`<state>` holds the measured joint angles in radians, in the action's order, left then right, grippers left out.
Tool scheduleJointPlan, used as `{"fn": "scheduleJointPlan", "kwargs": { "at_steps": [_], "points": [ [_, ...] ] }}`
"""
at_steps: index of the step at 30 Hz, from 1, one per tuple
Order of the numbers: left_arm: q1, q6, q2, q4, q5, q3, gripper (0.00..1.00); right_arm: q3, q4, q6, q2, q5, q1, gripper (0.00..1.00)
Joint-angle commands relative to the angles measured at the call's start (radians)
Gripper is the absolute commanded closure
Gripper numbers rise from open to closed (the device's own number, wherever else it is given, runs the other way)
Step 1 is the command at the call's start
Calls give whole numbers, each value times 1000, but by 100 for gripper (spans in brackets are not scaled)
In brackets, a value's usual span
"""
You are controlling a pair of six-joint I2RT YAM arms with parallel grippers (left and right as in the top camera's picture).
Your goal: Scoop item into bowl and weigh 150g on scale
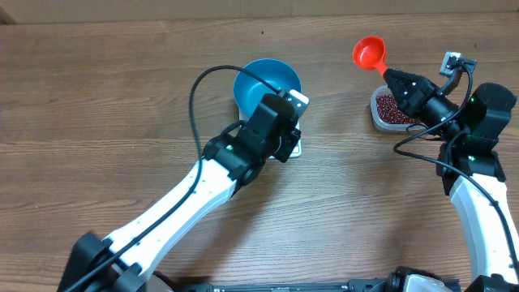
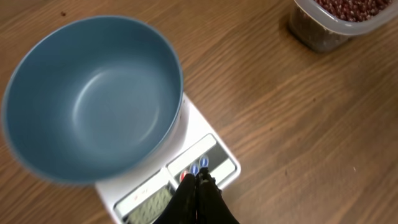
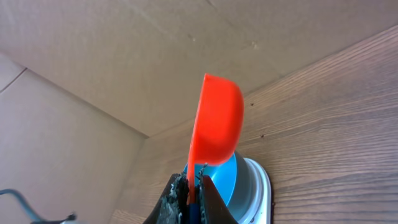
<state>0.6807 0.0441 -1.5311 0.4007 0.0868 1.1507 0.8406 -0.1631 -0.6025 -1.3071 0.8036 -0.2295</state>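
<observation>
Pressing together, the left fingers [image 2: 199, 183] move with their tips over the button row of the scale [image 2: 208, 134], though contact cannot be told. The empty bowl [image 2: 93, 99] sits on the scale directly ahead of these fingers. The right fingers [image 1: 395, 79] are clamped on the handle of an orange-red scoop [image 1: 369, 53], its cup held out beyond their tips. The beans [image 1: 392, 108] lie in a clear tub [image 1: 376, 116] beneath the right fingers, on the worktop [image 1: 122, 97].

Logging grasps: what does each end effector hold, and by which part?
Right end effector: the red scoop, by its handle. Left end effector: nothing; shut, tips over the scale's button row, though contact cannot be told.
</observation>
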Motion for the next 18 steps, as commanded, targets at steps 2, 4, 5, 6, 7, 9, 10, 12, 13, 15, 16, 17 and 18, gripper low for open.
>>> {"fn": "scheduleJointPlan", "kwargs": {
  "at_steps": [2, 4, 5, 6, 7, 9, 10, 12, 13, 15, 16, 17, 18],
  "points": [
    [-42, -20, 95, 76, 9, -2, 93, 24, -7, -4, 2, 10, -4, 96],
    [-74, 16, 136, 116, 10, -2, 82, 24, -11, -4, 2, 10, -4, 96],
    [-92, 44, 153, 129, 8, -2, 80, 24, -12, -4, 2, 10, -4, 96],
    [-117, 66, 172, 141, -6, -2, 78, 24, -13, -4, 2, 10, -4, 96],
    [-143, 66, 190, 147, -34, -2, 78, 24, -14, -4, 2, 10, -4, 96],
    [-187, 29, 214, 157, -107, -2, 77, 24, -14, -4, 2, 10, -4, 96],
    [-206, -2, 221, 169, -152, -2, 76, 24, -14, -4, 2, 10, -4, 96],
    [-232, -62, 224, 203, -220, -2, 76, 24, -13, -4, 2, 10, -4, 96],
    [-241, -92, 224, 222, -240, -3, 76, 24, -13, -4, 2, 10, -4, 96],
    [-259, -121, 224, 259, -249, -4, 77, 24, -12, -4, 2, 11, -4, 96],
    [-264, -123, 224, 270, -248, -4, 77, 24, -11, -4, 2, 10, -4, 96],
    [-275, -121, 224, 280, -250, -4, 76, 24, -10, -4, 2, 11, -4, 96],
    [-285, -118, 224, 284, -260, -4, 75, 24, -10, -4, 2, 12, -4, 96]
  ]
}}
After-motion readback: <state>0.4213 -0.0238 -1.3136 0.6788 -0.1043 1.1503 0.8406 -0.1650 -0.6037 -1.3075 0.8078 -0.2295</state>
